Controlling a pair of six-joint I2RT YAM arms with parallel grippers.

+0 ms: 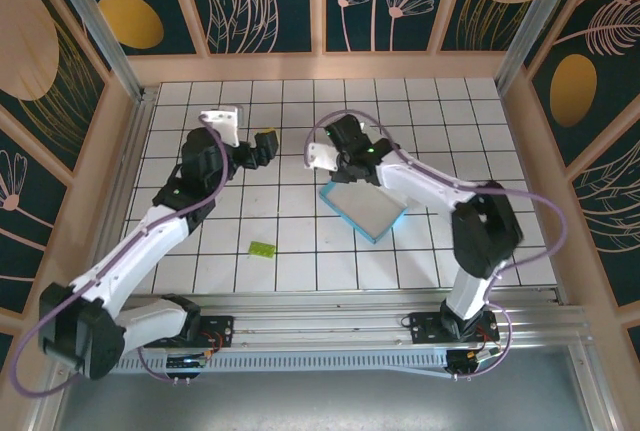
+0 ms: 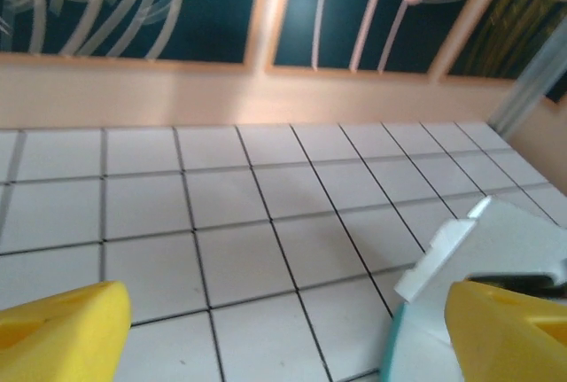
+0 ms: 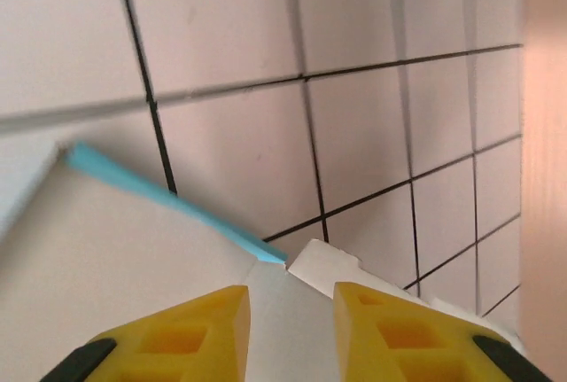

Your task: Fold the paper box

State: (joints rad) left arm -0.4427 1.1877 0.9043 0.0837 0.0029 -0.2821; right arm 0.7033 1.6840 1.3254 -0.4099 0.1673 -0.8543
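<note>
Paper box (image 1: pixel 365 209): lies right of centre on the tiled table (image 1: pixel 240 216), white face up, askew to the tile lines. A turquoise edge (image 3: pixel 168 191) shows along its near and left sides.

Right gripper (image 1: pixel 338 164): over the box's far-left corner. In the right wrist view its yellow fingers (image 3: pixel 177 338) stand a narrow gap apart above the white face, with nothing between them. Contact with the card cannot be told. The turquoise edge runs diagonally just ahead of the fingertips.

Left gripper (image 1: pixel 262 144): left of the box and apart from it, jaws wide, nothing held. In the left wrist view there are bare tiles between the fingers and a white flap (image 2: pixel 523 245) at the right.

Open room: bare tiles from the box to the back wall (image 1: pixel 320 66) and to its right. A lime-green scrap (image 1: pixel 262 248) lies to the box's near-left, apart from it.
</note>
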